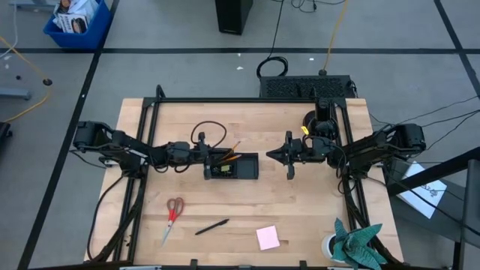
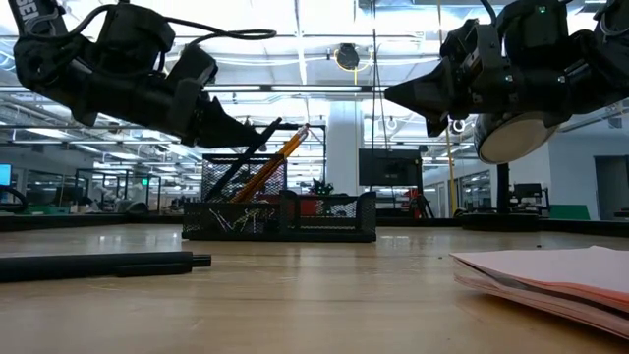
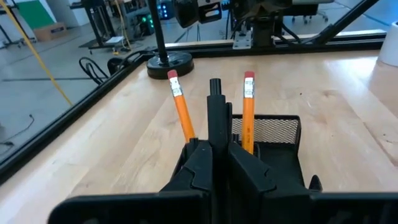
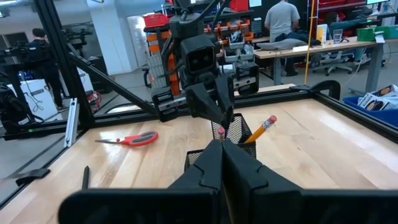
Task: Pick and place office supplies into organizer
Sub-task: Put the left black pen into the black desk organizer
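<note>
A: We start with the table (image 1: 300,202); the organizer (image 1: 232,166) sits at centre frame in the high view, with two orange pencils (image 3: 181,109) standing in its mesh cup.

B: We see the left gripper (image 1: 206,154) at the organizer's left end, fingers pinched narrow on a dark pen (image 3: 216,115) that points down into the cup; the right gripper (image 1: 274,155) hangs just right of the organizer, its fingers drawn together on nothing.

A: So we judge the step to be dropping that pen in; the next move calls for parting the fingers once the tip is inside.

B: Then we still have the scissors (image 1: 172,215) at lower left, another pen (image 1: 212,226) at lower centre, and the pink sticky pad (image 1: 268,238) right of it.
</note>
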### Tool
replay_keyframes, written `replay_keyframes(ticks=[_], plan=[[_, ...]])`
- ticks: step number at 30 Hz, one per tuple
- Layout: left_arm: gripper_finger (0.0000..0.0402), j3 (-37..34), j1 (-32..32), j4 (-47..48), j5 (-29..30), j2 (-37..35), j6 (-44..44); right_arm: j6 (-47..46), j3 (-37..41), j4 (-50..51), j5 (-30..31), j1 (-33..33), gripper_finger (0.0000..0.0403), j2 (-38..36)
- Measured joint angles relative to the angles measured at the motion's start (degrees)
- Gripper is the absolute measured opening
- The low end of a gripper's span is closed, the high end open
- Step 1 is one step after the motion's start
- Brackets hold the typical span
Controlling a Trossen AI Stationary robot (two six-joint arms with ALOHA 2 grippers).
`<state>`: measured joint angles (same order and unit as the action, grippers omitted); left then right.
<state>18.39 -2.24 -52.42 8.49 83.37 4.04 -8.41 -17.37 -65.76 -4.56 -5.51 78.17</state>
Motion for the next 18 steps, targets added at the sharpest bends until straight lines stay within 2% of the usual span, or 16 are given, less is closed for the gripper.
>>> replay_keyframes(ticks=[5,11,18], plan=[[0.0030,0.00,0.00,0.06,-0.02,0.13,-1.19,-0.38,0.02,0.00,0.00,0.01,0.0000,0.00],[0.0030,0.63,0.00,-3.62,-0.74,4.14,-1.34,-0.37,0.02,-0.01,0.00,-0.01,0.0000,0.00],[0.0030,0.61,0.02,-16.06,-1.01,13.11,-1.62,-0.38,0.00,-0.47,-0.04,0.01,0.0000,0.00]])
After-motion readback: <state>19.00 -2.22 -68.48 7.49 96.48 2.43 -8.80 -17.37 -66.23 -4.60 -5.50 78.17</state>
